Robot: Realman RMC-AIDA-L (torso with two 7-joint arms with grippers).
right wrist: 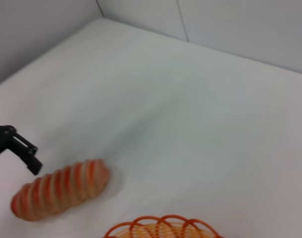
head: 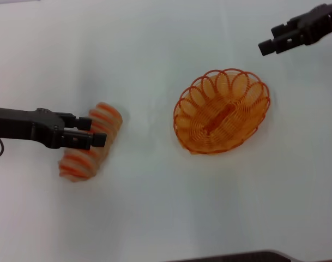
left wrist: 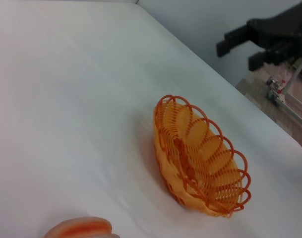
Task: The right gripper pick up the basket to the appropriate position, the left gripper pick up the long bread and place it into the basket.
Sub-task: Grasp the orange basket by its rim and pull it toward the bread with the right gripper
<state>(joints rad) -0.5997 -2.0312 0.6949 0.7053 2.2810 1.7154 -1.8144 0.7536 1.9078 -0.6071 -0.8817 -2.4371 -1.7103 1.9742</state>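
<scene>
My left gripper [head: 95, 132] hangs over the middle of the bread [head: 103, 117], its fingers [head: 85, 123] spread apart with the loaf between and below them. From the head view I judge I am not gripping it: the fingers look parted and the bread lies flat on the bench [head: 155, 218], tilted, well left of the basket [head: 221, 111]. My right gripper [head: 270, 43] hovers off beyond the basket's far right rim, apart from it, fingers unclenched and holding nothing.

So I judge the first half not yet done: the basket sits upright near the middle of the bench, empty, not yet gripped. What is left is the basket part and the whole bread part: closing on the loaf, lifting it, carrying it right to the basket and laying it in lengthwise. The basket's long axis runs slantwise, so the loaf will need turning to match.

The bench is plain white, smooth and matte, with nothing else on it. In the left wrist view its rounded far corner shows, with a pale wall behind and some wooden flooring and metal framing [left wrist: 284, 91] past the edge. The right wrist view shows light grey wall panels meeting at a corner behind the bench.
</scene>
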